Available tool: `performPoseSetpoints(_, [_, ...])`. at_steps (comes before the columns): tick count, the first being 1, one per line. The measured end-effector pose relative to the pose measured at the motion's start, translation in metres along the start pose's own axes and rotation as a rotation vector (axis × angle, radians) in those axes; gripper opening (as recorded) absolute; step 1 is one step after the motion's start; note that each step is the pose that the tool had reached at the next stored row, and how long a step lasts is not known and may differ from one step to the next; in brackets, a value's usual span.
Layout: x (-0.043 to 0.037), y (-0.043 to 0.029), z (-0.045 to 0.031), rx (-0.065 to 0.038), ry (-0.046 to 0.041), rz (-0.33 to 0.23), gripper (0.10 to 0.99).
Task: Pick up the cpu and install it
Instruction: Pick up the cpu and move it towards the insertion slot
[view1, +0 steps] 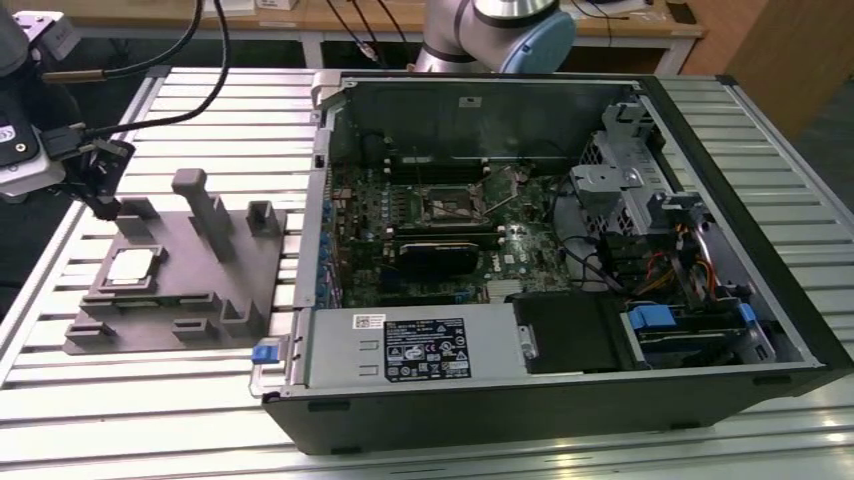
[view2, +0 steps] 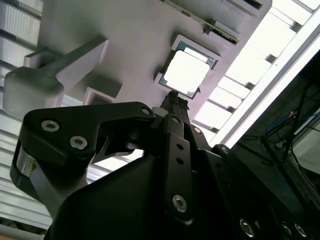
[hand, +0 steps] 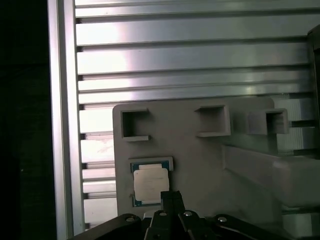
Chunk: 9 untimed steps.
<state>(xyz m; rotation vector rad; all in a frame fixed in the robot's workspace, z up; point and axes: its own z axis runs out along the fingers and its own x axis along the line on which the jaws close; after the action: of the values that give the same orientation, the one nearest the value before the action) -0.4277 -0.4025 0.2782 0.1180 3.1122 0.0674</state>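
Observation:
The cpu (view1: 130, 265) is a small silvery-white square chip lying flat in a shallow pocket of the gray plastic fixture (view1: 200, 295) on the exterior view's left. My gripper (view1: 106, 207) hangs just above and behind the chip, apart from it, with its fingers shut together and nothing between them. In the second wrist view the cpu (view2: 187, 72) lies just beyond the gripper (view2: 173, 98) on the fixture (view2: 125, 35). In the first wrist view the gripper (hand: 170, 196) overlaps the near edge of the cpu (hand: 149, 182) on the fixture (hand: 200, 150).
An open computer case (view1: 747, 200) lies on the slatted metal table (view1: 147, 410), at the exterior view's right. Inside are the motherboard with its empty socket (view1: 447, 205), a black heatsink block (view1: 438, 257) and a white-labelled power supply (view1: 414, 348). Upright posts (view1: 200, 200) rise from the fixture beside the gripper.

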Motion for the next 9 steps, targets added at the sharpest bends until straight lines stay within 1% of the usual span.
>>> performPoseSetpoints(9, [0.0067,-0.0022,0.0129,0.0,-0.0002,0.0,0.106])
